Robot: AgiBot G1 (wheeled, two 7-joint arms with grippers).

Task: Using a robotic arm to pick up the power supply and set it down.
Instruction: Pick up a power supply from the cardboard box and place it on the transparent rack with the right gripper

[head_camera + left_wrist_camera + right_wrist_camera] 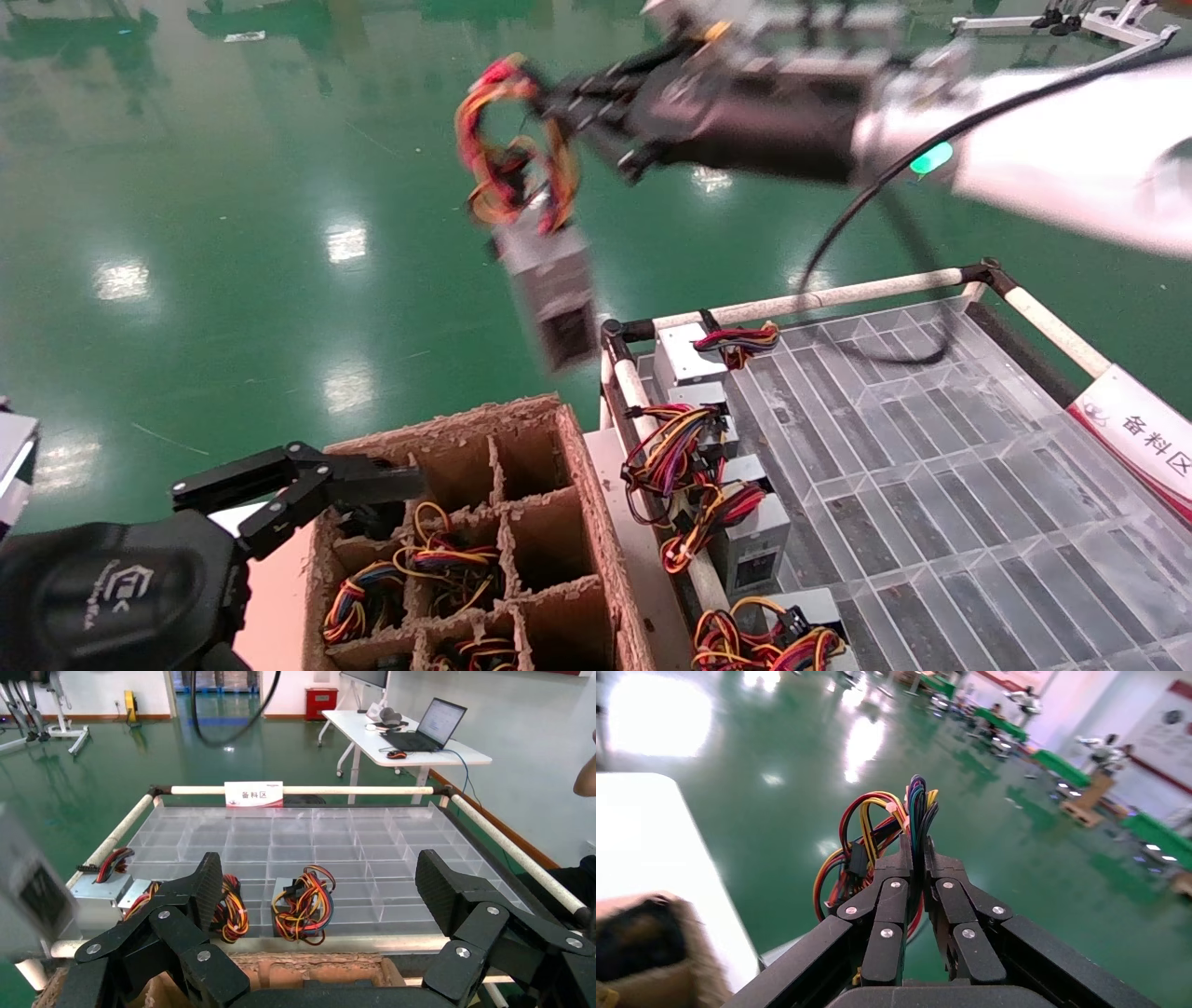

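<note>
The power supply (551, 291), a small silver-grey box with a dark socket at its lower end, hangs tilted in the air over the green floor, just beyond the cardboard box. My right gripper (549, 98) is shut on its looped red, yellow and orange wire bundle (507, 140). In the right wrist view the right gripper (916, 850) pinches the wires (877, 822) between closed fingers. My left gripper (363, 477) stands open and empty over the cardboard box's far left corner. The left wrist view shows the left gripper (320, 881) spread wide and the hanging supply (31, 896) off to one side.
A cardboard box (570, 485) with divider cells holds wire bundles (438, 559). Beside it on the right is a clear compartment tray (931, 466) in a white tube frame, with several other supplies (745, 536) along its left edge. A labelled sign (1136, 429) hangs on the tray's right rail.
</note>
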